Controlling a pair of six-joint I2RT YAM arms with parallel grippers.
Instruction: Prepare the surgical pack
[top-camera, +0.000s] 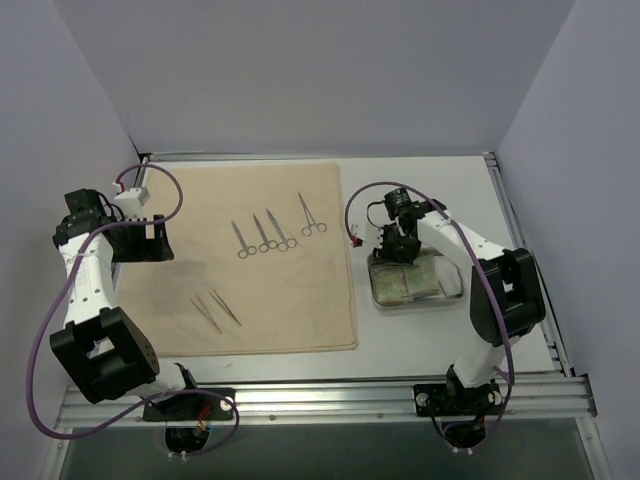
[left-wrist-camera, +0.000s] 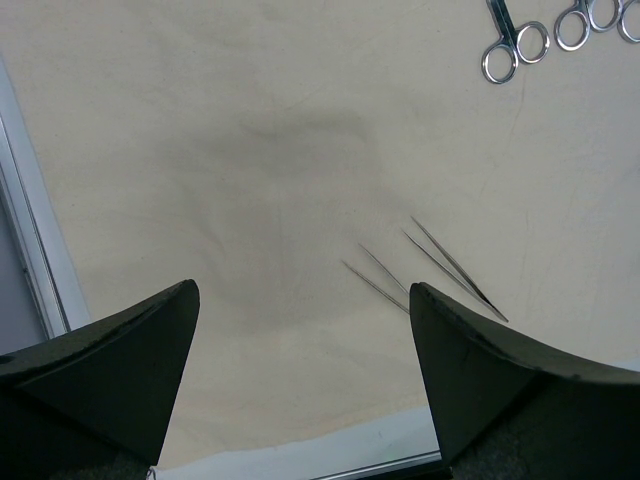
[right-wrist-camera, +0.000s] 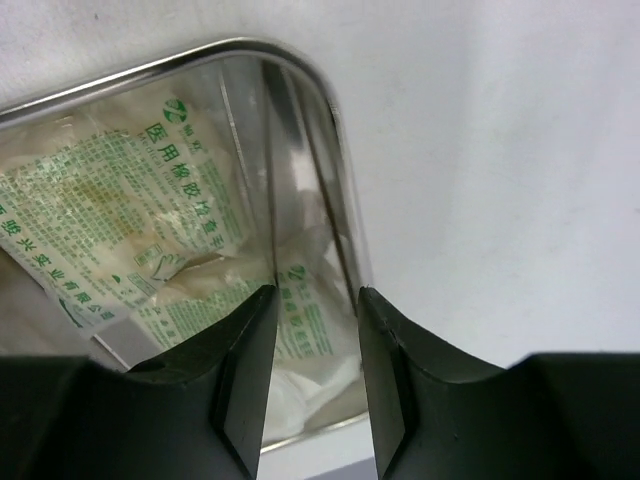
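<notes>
The large beige cloth (top-camera: 250, 260) lies flat on the left half of the table. Several steel scissor-handled forceps (top-camera: 265, 235) lie in a row on its far middle, and two tweezers (top-camera: 217, 308) lie nearer. My left gripper (top-camera: 140, 242) hovers wide open over the cloth's left part (left-wrist-camera: 250, 150), empty, its midpoint (left-wrist-camera: 302, 288) left of the tweezers (left-wrist-camera: 450, 265). Right of the cloth stands the small steel tray (top-camera: 375, 285) holding pale green packets (top-camera: 410, 280). My right gripper (right-wrist-camera: 316, 291) is open over the tray's inside, beside its side wall (right-wrist-camera: 345, 150), above a packet (right-wrist-camera: 130, 190).
Aluminium rails run along the table's near edge (top-camera: 330, 395) and right side (top-camera: 520, 260). White walls close in the back and both sides. The table's left rail (left-wrist-camera: 30, 250) shows beside the cloth in the left wrist view.
</notes>
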